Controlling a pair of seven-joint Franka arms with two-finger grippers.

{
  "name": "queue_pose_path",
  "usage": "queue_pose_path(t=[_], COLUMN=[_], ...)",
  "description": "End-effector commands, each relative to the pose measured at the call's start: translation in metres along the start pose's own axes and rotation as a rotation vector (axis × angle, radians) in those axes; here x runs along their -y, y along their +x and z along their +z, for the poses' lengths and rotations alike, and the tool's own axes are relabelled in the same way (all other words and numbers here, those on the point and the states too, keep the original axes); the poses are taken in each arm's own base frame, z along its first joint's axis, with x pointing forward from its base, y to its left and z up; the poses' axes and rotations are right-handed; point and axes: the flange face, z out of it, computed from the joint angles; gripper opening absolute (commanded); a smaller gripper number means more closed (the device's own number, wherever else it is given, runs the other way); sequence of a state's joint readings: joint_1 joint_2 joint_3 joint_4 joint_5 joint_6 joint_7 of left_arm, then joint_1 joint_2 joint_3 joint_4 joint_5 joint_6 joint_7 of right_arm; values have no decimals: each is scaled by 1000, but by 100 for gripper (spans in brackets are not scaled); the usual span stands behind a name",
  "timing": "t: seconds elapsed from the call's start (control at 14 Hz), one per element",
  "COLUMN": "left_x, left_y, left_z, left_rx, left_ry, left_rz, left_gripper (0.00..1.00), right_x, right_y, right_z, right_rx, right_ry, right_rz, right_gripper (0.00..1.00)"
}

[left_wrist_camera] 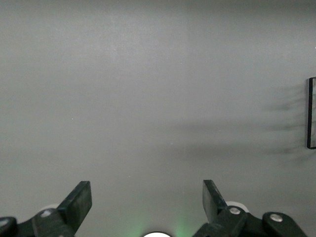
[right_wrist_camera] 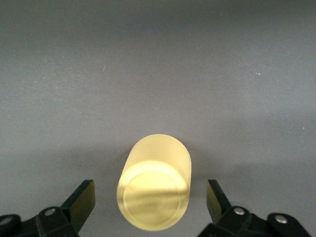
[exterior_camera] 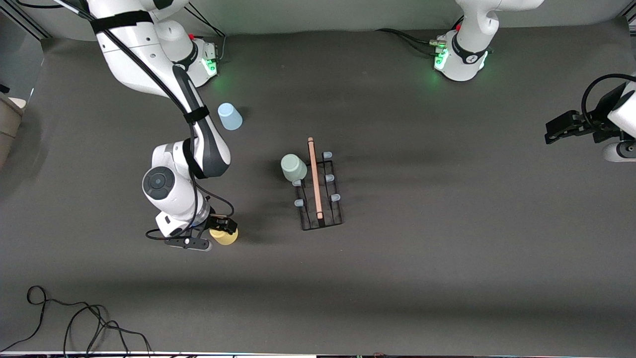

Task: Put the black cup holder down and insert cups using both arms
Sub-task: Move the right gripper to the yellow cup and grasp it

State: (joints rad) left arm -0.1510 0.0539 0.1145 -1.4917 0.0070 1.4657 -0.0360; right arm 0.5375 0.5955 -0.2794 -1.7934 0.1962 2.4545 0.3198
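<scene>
The right hand (exterior_camera: 224,229) is straddling the matte yellow plastic tumbler (exterior_camera: 224,235), fingers spread, not yet closing; next comes squeezing and lifting toward the black wire rack (exterior_camera: 320,191) mid-bench. The left hand (exterior_camera: 564,127) is waiting open at the bench edge.

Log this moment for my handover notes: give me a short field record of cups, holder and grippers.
holder: black cup holder at mid-table
green cup: upturned on a holder peg
blue cup: on the table, near the right arm's base
yellow cup: on the table
right gripper: open, fingers flank the yellow cup
left gripper: open, empty, waiting over bare table
</scene>
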Motion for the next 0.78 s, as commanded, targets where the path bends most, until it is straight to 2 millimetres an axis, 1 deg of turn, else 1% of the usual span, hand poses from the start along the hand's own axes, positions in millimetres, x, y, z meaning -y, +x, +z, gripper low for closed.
queue_pose_path(t=[0.0,0.07,0.14,0.21,0.28,0.36,0.43,0.5,0.57,0.71], left_x=[2,2,1,1,0,2,2,2,0,1], left_y=[-3,-3,-4,-4,-4,-4,-4,-4,-4,-3], left_z=[-5,-5,-6,-6,-6,-6,-6,-5,-5,-5], left_rx=[-9,-9,-12,-11,-11,-11,-11,-9,-9,-11], left_ry=[2,2,2,2,2,0,0,0,0,0], left_rz=[-15,-15,-13,-13,-12,-14,-15,-15,-11,-13], left_gripper=[100,100,100,100,100,100,100,100,100,100], right_x=[4,6,6,5,5,5,6,6,6,14], right_y=[5,3,3,3,3,3,4,5,6,12], right_z=[12,15,16,16,16,14,9,4,-8,-43], right_rx=[-8,-5,-5,-4,-2,1,-2,0,14,55], right_ry=[15,12,12,11,11,11,15,18,23,34], right_rz=[-12,-15,-15,-15,-24,-33,-32,-32,-30,-27], right_gripper=[100,100,96,81,48,18,1,0,0,0])
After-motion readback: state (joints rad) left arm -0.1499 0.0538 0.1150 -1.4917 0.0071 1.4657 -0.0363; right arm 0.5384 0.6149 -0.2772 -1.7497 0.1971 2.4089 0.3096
